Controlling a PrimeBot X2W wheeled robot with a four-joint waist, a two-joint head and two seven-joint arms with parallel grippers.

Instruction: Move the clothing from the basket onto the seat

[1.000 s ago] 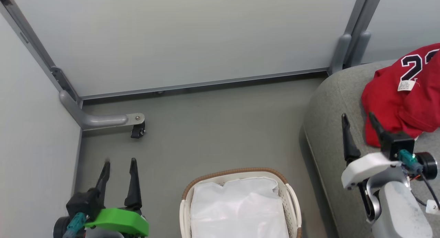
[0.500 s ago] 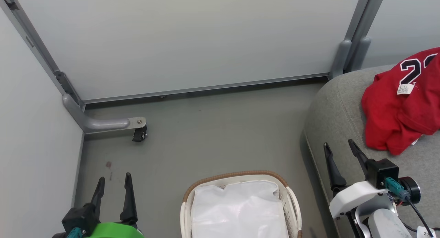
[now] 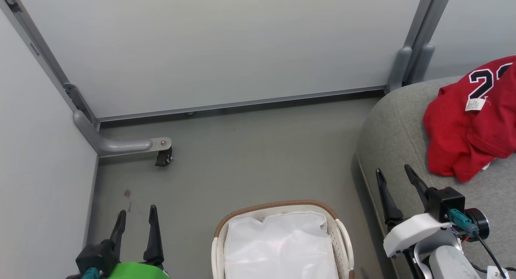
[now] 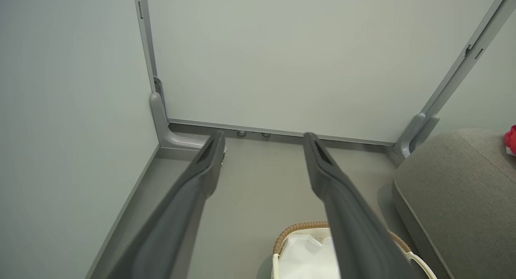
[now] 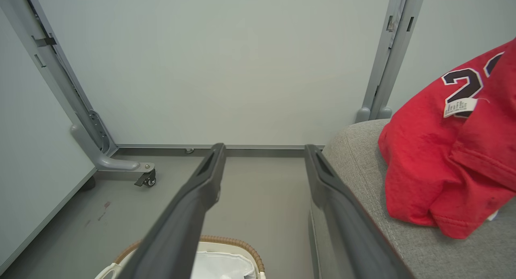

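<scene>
Head view gives you the clothing (image 3: 469, 130) heaped red on the seat (image 3: 393, 130), numerals and tag up, near the cushion's rounded edge and well apart from the basket (image 3: 278, 204) on the floor (image 3: 250, 158). In the basket you see the white liner (image 3: 278, 246) and no red, but its near end runs off the bottom of the view, so something may lie there unseen. Both pincers hang empty with jaws spread wide: the left gripper (image 3: 137, 210) low beside the left wall panel (image 3: 40, 170), the right gripper (image 3: 392, 169) over the seat's front edge, near the heap but not touching it. Your risk sits on the right: swing that arm outward or drag its fingers across the cushion and you could snag the cloth and pull it over the rounded edge to the floor. On the left, the panel and its castor foot (image 3: 163, 158) crowd you. Bare floor between the basket and the back panel (image 3: 221, 49) is your open room.
</scene>
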